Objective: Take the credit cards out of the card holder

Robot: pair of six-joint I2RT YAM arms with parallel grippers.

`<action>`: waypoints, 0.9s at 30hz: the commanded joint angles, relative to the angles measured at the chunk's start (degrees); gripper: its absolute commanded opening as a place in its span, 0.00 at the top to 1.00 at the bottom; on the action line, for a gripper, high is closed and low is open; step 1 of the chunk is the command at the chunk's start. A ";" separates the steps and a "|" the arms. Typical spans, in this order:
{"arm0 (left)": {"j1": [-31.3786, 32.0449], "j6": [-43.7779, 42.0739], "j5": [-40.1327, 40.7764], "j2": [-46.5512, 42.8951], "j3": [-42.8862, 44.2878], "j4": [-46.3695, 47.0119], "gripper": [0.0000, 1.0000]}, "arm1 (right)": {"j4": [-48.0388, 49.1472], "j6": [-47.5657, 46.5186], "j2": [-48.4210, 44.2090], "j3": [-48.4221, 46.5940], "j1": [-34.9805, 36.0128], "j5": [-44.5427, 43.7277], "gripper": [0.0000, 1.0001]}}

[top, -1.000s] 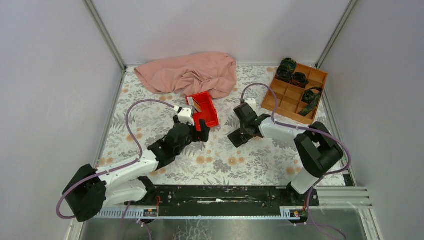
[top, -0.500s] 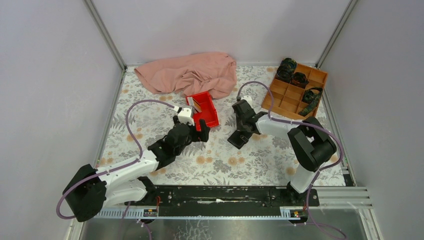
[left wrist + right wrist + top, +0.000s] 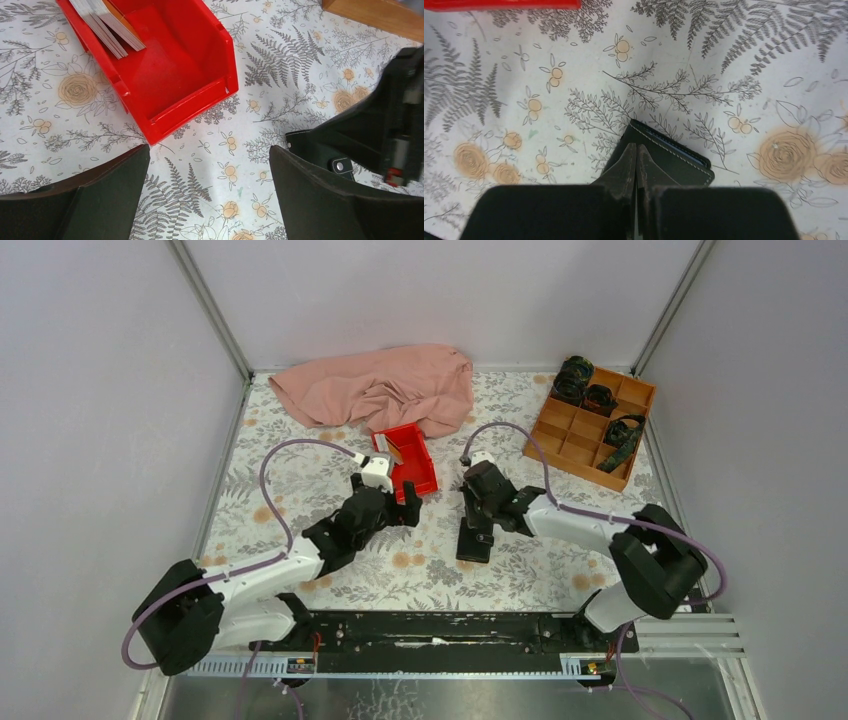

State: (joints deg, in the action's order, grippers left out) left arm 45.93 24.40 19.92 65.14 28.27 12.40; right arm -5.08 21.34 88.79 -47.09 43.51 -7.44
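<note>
The card holder [image 3: 473, 542] lies closed on the flowered table, black side up; a blue edge shows in the right wrist view [image 3: 676, 159]. My right gripper [image 3: 479, 512] is shut, its tips [image 3: 637, 150] touching the holder's top, nothing between them. Several credit cards [image 3: 391, 451] lean in the back of the red tray [image 3: 419, 474]; they show as a white and orange stack in the left wrist view [image 3: 107, 25]. My left gripper [image 3: 400, 504] is open and empty over the table just in front of the tray [image 3: 172, 75], left of the holder [image 3: 325, 150].
A pink cloth [image 3: 380, 388] lies at the back behind the tray. A wooden compartment box [image 3: 590, 423] with dark items stands at the back right. Grey walls close in the table on both sides and at the back.
My right gripper has swung toward the near side and the card holder has shifted with it, nearer to me and turned. My left arm has barely moved.
</note>
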 commanded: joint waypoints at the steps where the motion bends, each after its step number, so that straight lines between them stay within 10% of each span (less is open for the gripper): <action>1: 0.19 -0.21 -2.37 1.69 1.22 4.50 0.03 | -1.20 0.37 -8.05 1.15 -0.01 -1.78 0.93; 5: 0.14 -0.01 -9.02 4.12 1.85 6.73 0.12 | -3.60 -0.69 -12.04 1.63 -0.01 -4.85 0.67; 13: 1.83 0.18 -28.63 17.48 8.04 10.77 0.96 | -5.81 -1.41 -15.08 6.90 -0.04 -6.61 0.51; 20: 2.50 5.63 -36.01 24.02 9.81 17.39 1.00 | -4.80 -1.75 -18.79 11.59 0.00 -6.30 0.76; 27: 2.74 8.28 -40.50 29.30 9.33 21.56 1.00 | -4.37 -2.23 -20.23 12.29 0.00 -5.01 0.74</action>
State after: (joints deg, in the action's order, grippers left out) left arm 48.27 30.33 -15.75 92.16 36.75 27.81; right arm -10.46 20.08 70.26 -34.54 43.51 -12.53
